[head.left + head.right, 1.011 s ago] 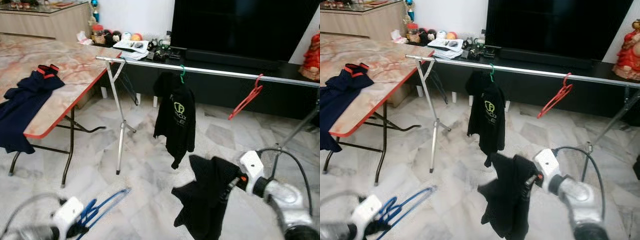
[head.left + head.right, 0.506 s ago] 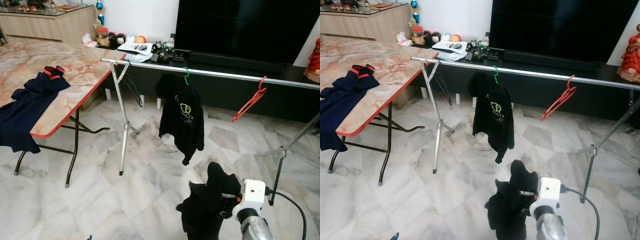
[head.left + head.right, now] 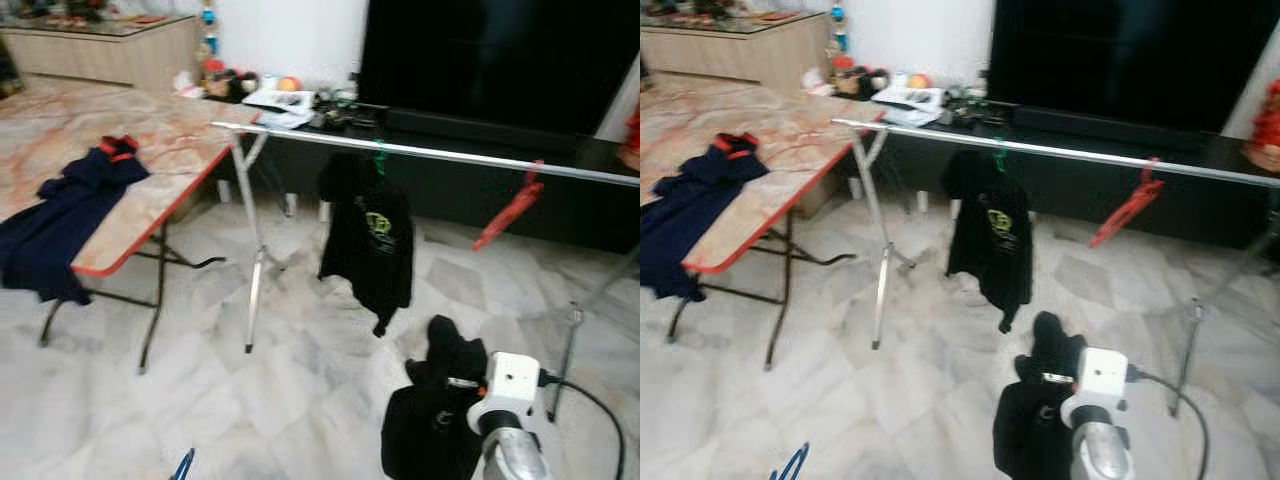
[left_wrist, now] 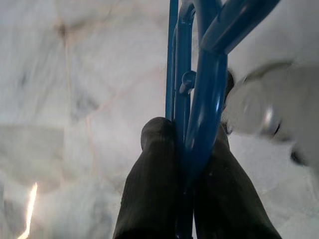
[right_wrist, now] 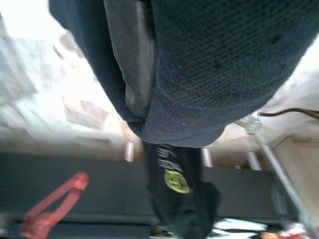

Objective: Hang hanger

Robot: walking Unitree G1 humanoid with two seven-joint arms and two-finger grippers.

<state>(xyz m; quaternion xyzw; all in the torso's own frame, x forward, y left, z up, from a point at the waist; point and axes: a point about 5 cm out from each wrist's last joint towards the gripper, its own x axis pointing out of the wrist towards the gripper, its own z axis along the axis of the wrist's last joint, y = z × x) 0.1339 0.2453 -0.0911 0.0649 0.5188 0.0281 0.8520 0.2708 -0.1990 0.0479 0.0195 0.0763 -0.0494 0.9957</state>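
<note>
The right arm (image 3: 513,455) reaches forward low in front of the robot, short of the clothes rail (image 3: 430,153), its white wrist block level and its right gripper (image 3: 447,385) closed on a black garment (image 3: 432,425) that droops below the fingers. The left gripper (image 4: 185,164) sits lower and farther back from the rail, its two black fingers (image 4: 149,189) pressed together around the bar of a blue hanger (image 4: 207,89).
</note>
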